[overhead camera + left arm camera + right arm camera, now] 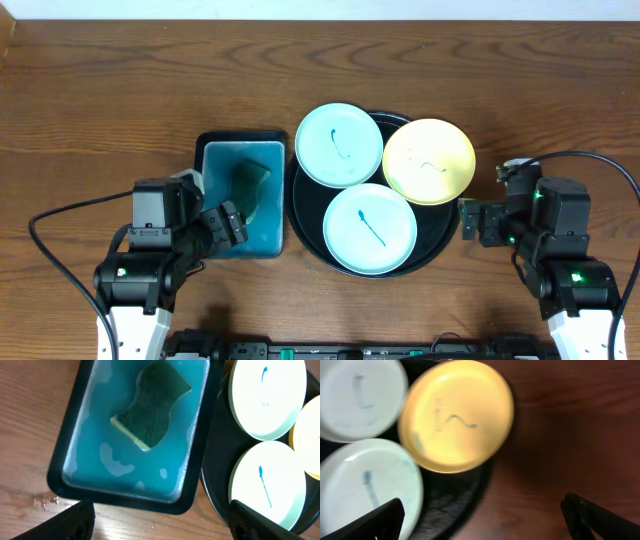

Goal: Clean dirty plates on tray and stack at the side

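A round glossy black tray (438,240) holds three plates. Two are pale mint with teal smears, one at the back (339,145) and one at the front (370,228). The pale yellow plate (429,160) leans over the tray's right rim. My left gripper (226,226) hovers open at the basin's near end, left of the tray. My right gripper (478,222) is open just right of the tray, holding nothing. In the right wrist view the yellow plate (457,415) carries a faint squiggle, and the open gripper (485,520) straddles the tray rim (455,505).
A rectangular black basin (240,138) of blue-green water stands left of the tray, with a green and yellow sponge (150,402) lying in it. Water drops spot the wooden table (45,502) near the basin. Cables trail from both arms.
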`<state>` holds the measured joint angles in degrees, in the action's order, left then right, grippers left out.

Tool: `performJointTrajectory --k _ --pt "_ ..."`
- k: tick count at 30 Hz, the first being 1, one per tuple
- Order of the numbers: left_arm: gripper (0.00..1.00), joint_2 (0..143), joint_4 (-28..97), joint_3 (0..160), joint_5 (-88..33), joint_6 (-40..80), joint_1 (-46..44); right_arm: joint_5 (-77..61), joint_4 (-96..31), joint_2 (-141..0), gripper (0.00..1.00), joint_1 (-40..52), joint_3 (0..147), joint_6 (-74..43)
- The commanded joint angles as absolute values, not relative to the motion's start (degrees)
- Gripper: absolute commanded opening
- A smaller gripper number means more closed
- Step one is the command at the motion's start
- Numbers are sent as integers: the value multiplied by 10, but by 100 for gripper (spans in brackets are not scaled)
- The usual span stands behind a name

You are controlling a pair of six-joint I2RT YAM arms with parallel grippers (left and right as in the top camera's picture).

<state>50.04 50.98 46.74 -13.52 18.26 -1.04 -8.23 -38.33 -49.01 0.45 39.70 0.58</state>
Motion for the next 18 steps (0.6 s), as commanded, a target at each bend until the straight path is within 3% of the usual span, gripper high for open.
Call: performJointTrajectory --k 1,13,18 --pt "98 501 505 480 -144 183 -13 -166 -373 -488 99 1 411 18" --pt "100 504 455 482 -144 183 -13 -236 -326 -488 99 1 411 -10" --pt "95 543 459 510 -143 176 -13 -236 -326 -488 99 1 411 -22"
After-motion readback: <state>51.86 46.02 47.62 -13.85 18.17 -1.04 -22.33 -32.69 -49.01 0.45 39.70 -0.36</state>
